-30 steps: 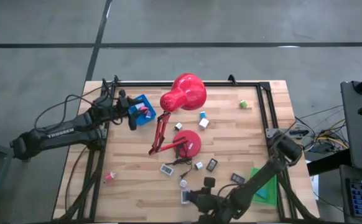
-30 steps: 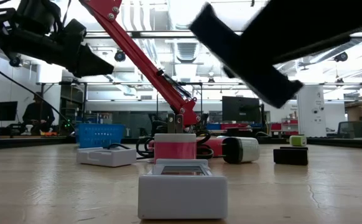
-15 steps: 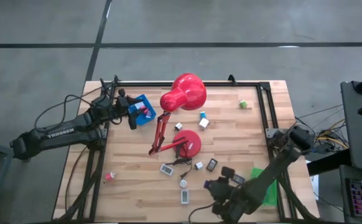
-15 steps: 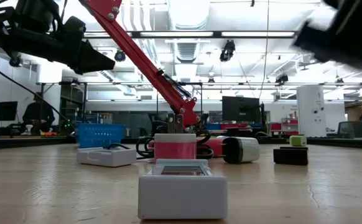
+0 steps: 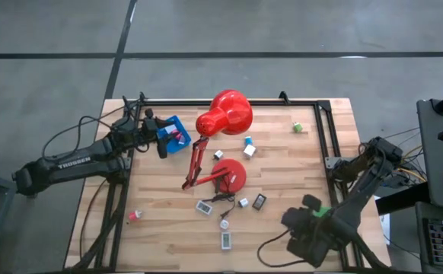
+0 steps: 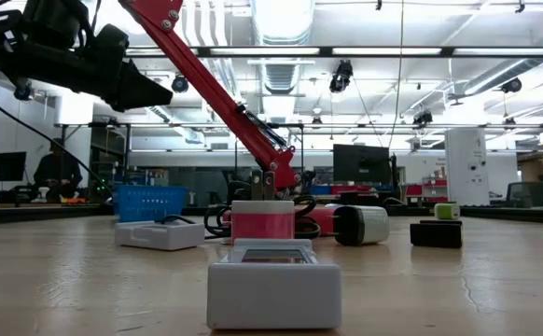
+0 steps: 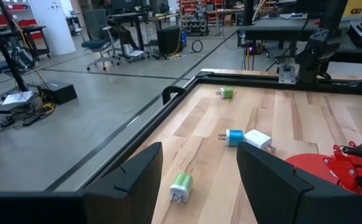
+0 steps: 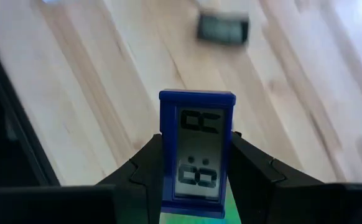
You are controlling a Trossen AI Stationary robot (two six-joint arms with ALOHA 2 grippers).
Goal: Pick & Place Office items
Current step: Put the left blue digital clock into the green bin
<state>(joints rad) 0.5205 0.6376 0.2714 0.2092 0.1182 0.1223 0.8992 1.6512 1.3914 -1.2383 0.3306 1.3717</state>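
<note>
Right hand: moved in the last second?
Yes. In the high view the right hand, shut on a blue clock, swung right, away from the red lamp's base, toward the green tray.

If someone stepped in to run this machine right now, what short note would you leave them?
Right gripper: shut on a small blue clock, raised over the table's near right corner by the green tray.
Left gripper: open, empty, beside the blue tray at the far left.
Done: the blue tray holds something pink.
Left: white clocks, a dark piece, the cubes near the red lamp, a green plug, a pink piece.
</note>
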